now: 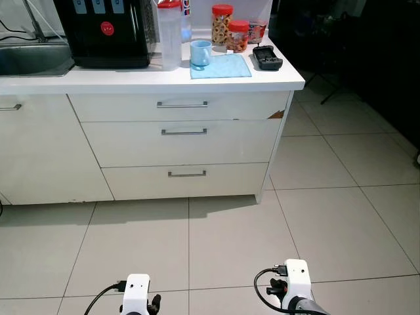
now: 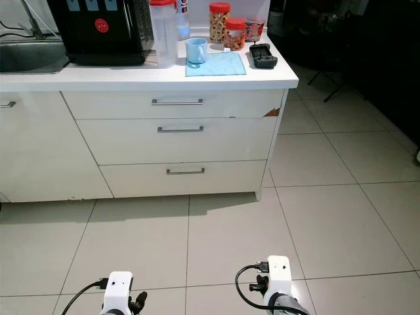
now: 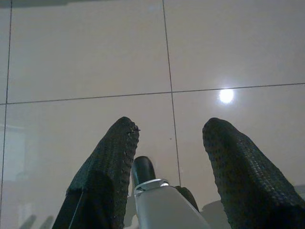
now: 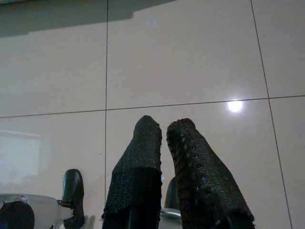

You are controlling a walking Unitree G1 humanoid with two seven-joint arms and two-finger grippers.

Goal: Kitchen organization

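Note:
A white kitchen counter (image 1: 131, 80) with three drawers stands ahead of me. On it sit a blue cup (image 1: 201, 52) on a light blue cloth (image 1: 221, 67), a clear pitcher with a red lid (image 1: 170, 34), two red-lidded jars (image 1: 230, 27) and a black device (image 1: 267, 58). Both arms hang low over the tiled floor. My left gripper (image 3: 169, 131) is open, its fingers well apart with nothing between them. My right gripper (image 4: 164, 128) is shut, fingertips almost touching, holding nothing.
A black appliance (image 1: 108, 31) stands on the counter beside a steel sink (image 1: 33, 58) at the left. The drawers have metal bar handles (image 1: 182, 104). Grey floor tiles (image 1: 230, 236) stretch between me and the cabinet. A dark area lies at the far right.

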